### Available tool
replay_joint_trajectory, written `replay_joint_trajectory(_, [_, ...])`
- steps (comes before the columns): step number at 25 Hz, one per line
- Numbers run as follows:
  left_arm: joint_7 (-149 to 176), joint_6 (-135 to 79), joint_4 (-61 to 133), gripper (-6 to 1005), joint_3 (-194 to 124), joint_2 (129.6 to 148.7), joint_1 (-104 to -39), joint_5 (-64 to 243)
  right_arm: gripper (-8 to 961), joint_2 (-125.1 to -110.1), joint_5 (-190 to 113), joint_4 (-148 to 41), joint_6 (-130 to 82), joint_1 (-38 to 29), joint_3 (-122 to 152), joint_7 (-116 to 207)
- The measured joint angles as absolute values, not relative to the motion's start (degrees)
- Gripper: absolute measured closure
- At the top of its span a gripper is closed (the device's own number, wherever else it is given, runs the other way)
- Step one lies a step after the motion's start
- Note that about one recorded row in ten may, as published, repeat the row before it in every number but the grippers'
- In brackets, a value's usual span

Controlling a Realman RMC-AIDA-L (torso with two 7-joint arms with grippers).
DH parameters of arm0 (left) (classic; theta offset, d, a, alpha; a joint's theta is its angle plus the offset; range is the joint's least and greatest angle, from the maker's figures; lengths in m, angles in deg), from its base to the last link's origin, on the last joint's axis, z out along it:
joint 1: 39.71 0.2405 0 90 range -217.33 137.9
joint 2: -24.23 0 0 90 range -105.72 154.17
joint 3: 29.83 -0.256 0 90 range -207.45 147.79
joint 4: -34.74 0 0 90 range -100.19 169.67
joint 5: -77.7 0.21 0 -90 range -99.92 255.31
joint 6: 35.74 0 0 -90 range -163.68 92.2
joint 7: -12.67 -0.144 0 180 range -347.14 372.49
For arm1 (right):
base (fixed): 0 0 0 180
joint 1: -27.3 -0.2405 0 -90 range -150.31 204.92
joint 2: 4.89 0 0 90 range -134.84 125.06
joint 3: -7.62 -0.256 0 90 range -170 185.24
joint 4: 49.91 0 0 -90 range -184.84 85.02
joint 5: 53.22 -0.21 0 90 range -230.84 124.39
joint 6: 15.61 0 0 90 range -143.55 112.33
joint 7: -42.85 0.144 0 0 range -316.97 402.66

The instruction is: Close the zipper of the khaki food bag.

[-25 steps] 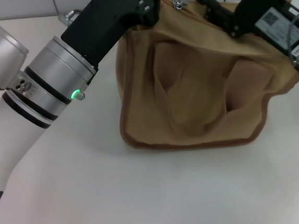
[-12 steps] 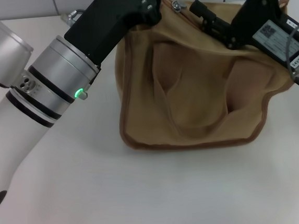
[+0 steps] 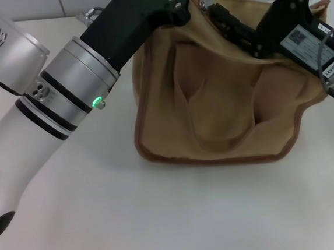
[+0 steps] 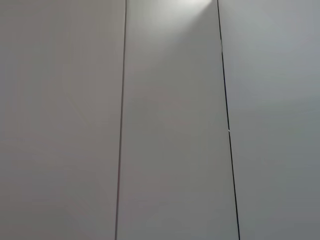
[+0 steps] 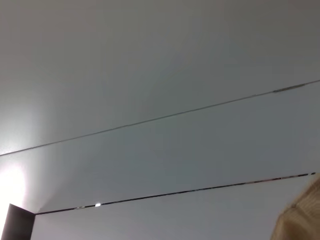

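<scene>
text: label (image 3: 307, 41) on right arm: print reads about '24V85485'

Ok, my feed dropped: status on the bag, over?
Both hands at the khaki food bag top, fingers unseen. Silver slider between them. Nothing visibly blocking.

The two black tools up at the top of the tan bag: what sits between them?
In the head view, the small silver zipper slider on the khaki food bag lies between the left tool and the right tool.

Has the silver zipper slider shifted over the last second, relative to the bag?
No. In the head view the slider has moved toward the robot's right with the cloth of the khaki food bag, nearer the right gripper.
</scene>
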State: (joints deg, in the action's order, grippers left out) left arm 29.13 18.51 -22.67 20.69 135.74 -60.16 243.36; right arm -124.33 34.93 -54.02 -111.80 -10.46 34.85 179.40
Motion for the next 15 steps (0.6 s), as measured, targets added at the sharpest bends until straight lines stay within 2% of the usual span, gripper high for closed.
replay_joint_trajectory(15, [29.1, 18.4, -23.0, 935, 20.5, 135.94, -59.6, 243.4, 194, -124.50, 35.0, -54.0, -108.9, -13.5, 35.4, 178.6])
